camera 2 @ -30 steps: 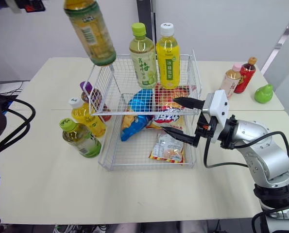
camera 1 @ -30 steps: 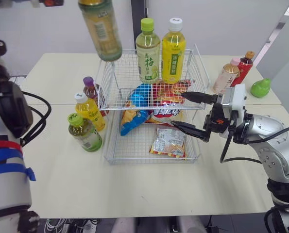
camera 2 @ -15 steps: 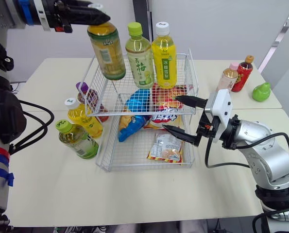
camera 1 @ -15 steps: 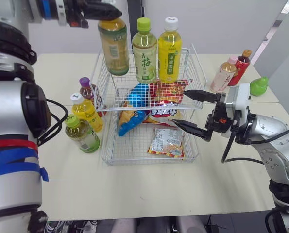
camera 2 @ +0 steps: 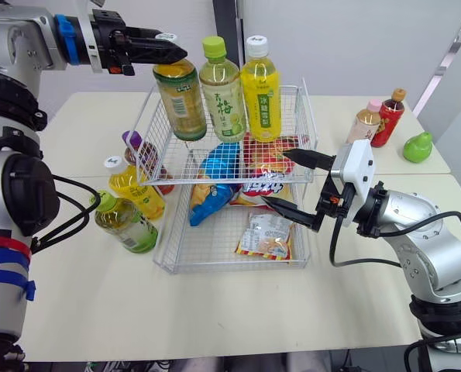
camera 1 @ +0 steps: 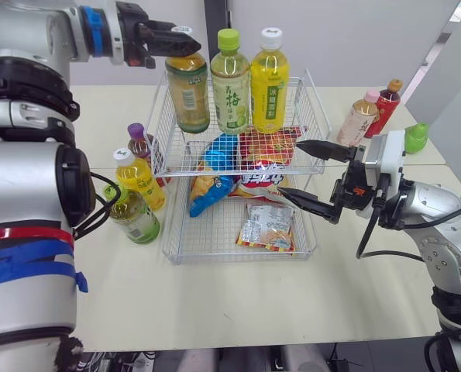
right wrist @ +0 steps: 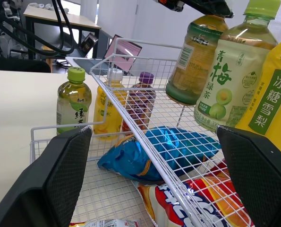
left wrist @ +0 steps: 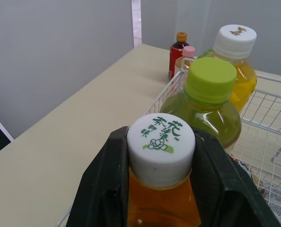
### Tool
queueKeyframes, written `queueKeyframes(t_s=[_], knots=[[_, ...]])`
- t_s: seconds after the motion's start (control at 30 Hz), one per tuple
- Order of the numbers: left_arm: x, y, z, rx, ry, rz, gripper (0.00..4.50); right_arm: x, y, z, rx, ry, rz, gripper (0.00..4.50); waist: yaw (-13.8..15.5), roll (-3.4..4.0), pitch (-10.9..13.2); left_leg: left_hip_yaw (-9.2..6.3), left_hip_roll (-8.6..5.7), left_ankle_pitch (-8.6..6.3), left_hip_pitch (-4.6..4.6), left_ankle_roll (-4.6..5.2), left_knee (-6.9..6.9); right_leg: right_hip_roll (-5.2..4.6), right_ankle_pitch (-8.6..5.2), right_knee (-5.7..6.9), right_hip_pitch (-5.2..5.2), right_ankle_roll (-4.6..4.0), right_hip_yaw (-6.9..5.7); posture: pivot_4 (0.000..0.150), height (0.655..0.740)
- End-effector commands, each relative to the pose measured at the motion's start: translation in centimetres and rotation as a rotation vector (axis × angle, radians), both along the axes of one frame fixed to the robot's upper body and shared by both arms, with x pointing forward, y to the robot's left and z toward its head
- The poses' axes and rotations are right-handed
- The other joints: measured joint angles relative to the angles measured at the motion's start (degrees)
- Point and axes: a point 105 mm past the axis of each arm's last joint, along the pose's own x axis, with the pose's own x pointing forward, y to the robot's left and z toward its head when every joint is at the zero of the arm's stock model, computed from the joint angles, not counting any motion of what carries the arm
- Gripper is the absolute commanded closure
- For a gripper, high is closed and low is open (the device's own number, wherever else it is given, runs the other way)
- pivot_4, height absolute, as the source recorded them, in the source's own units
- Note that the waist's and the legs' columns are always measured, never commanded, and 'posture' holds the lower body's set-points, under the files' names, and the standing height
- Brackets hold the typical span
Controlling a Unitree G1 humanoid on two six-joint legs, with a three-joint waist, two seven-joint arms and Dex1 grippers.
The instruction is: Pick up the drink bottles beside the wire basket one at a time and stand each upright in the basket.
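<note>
Amber tea bottle (camera 1: 188,91) hangs nearly upright, slightly tilted, at the left end of the upper tier of the wire basket (camera 1: 311,116). Its white cap is pinched between the two black fingers of the left gripper (camera 1: 182,43), which are closed tight against the cap's sides. Whether its base touches the wire shelf cannot be told.

Just beside it on the same tier stand a green-capped bottle (camera 1: 232,81) and, next along, a yellow bottle (camera 1: 270,81), both upright. On the lower tray lie a blue snack bag (camera 1: 215,174), a red snack bag (camera 1: 265,159) and a small packet (camera 1: 266,226).

On the table (camera 1: 215,302) to the left of the basket stand three bottles close together: a purple-capped one (camera 1: 141,143), a yellow one with a white cap (camera 1: 141,180) and a green one (camera 1: 131,211). Beyond the basket's right side stand a pink-capped bottle (camera 1: 359,116) and a red bottle (camera 1: 387,105), touching or nearly so, with a green pear-shaped object (camera 1: 414,138) near them.

The right gripper (camera 1: 290,169) is at the basket's right side with its fingers spread wide and nothing between them.
</note>
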Motion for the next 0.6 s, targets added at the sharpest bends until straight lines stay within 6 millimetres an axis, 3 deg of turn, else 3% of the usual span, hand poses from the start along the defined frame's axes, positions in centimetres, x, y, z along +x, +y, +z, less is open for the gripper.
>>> queueKeyframes(t_s=[0.03,0.2,0.33,0.6], knots=[[-1.0,-0.1,1.9,-0.024,-0.055,-0.040,1.62,-0.5,-0.4,1.2,0.010,-0.053,-0.008,0.00,-0.01,0.00,0.00,0.00,0.00,0.00,0.00,0.00,0.00,0.00,0.00,0.01,0.00,0.00,0.01,0.150,0.7400],[-1.9,0.9,3.0,-0.030,-0.081,-0.045,0.07,-0.5,-0.4,1.2,0.009,-0.050,-0.013,0.00,-0.03,0.00,0.00,0.02,0.00,0.00,0.00,0.00,0.01,0.00,0.00,0.01,0.00,0.00,0.00,0.150,0.7400],[-2.9,2.8,4.7,-0.078,-0.130,0.005,0.02,-0.4,-0.6,1.0,0.008,-0.046,-0.018,0.00,-0.22,0.00,0.00,0.01,0.03,0.00,0.00,0.00,-0.01,0.02,0.00,0.02,-0.03,0.00,0.01,0.150,0.7400],[-6.2,7.6,5.2,-0.053,-0.212,0.096,0.02,0.0,-0.3,1.0,-0.002,-0.043,0.017,0.00,-0.13,0.02,-0.01,-0.07,0.05,0.00,0.04,-0.01,0.01,0.02,0.00,0.04,0.00,0.00,0.03,0.150,0.7400]])
